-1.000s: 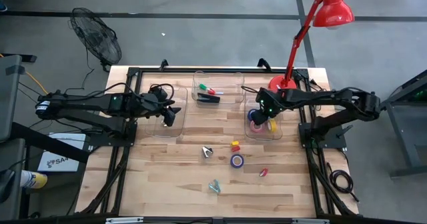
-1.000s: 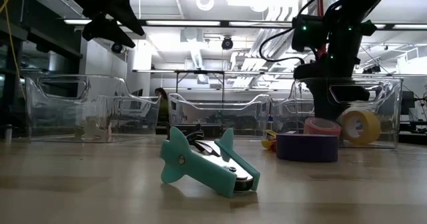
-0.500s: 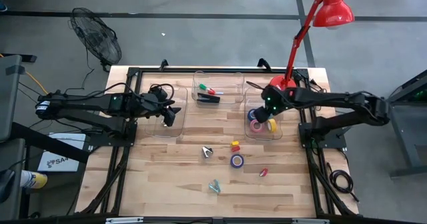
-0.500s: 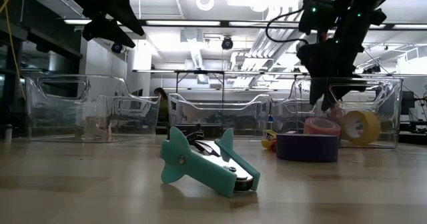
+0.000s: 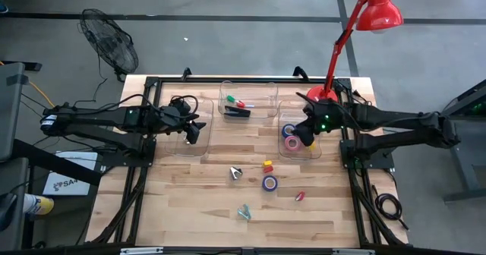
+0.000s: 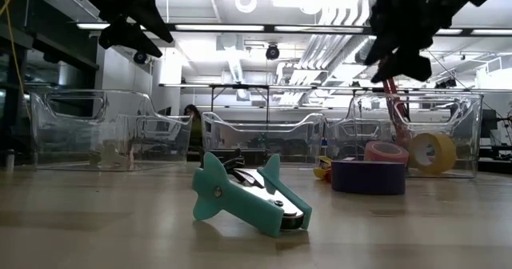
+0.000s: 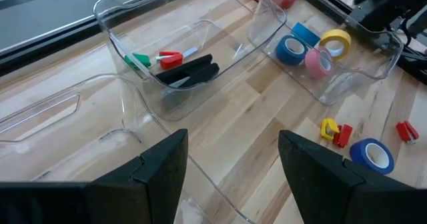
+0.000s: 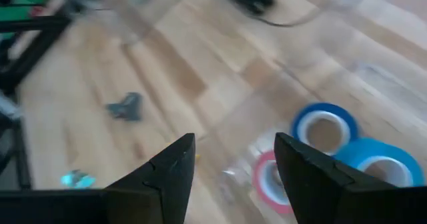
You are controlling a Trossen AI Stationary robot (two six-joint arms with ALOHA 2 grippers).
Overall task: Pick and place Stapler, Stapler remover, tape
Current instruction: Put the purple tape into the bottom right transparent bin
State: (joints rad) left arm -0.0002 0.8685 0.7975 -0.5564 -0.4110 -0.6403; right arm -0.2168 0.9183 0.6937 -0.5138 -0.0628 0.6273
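Note:
The black stapler (image 5: pixel 237 112) (image 7: pixel 190 69) lies on the floor of the middle clear bin, beside a green and a red small item. Blue tape (image 5: pixel 289 130) (image 8: pixel 325 131), pink tape (image 5: pixel 292 143) (image 6: pixel 386 150), yellow tape (image 6: pixel 432 150) and teal-blue tape (image 8: pixel 373 167) sit in the right bin. A purple-blue tape roll (image 5: pixel 269 182) (image 6: pixel 368 175) lies flat on the table. A teal stapler remover (image 5: pixel 244 211) (image 6: pixel 248 197) and a grey one (image 5: pixel 236 172) rest on the wood. My right gripper (image 5: pixel 305 137) (image 8: pixel 233 164) hovers open and empty above the right bin. My left gripper (image 5: pixel 194 130) (image 7: pixel 230 157) waits open over the left bin.
A yellow-and-red remover (image 5: pixel 267 165) and a small red one (image 5: pixel 300 196) lie near the purple-blue roll. The left clear bin (image 5: pixel 182 145) holds nothing I can see. A red desk lamp (image 5: pixel 334 58) stands at the far right corner. Bare wood spreads along the near side.
My right gripper has risen out of the right bin, from down among the tape rolls to well above the bin's rim, drifting slightly toward the table's right edge. The rolls stay in the bin. The left arm has kept still.

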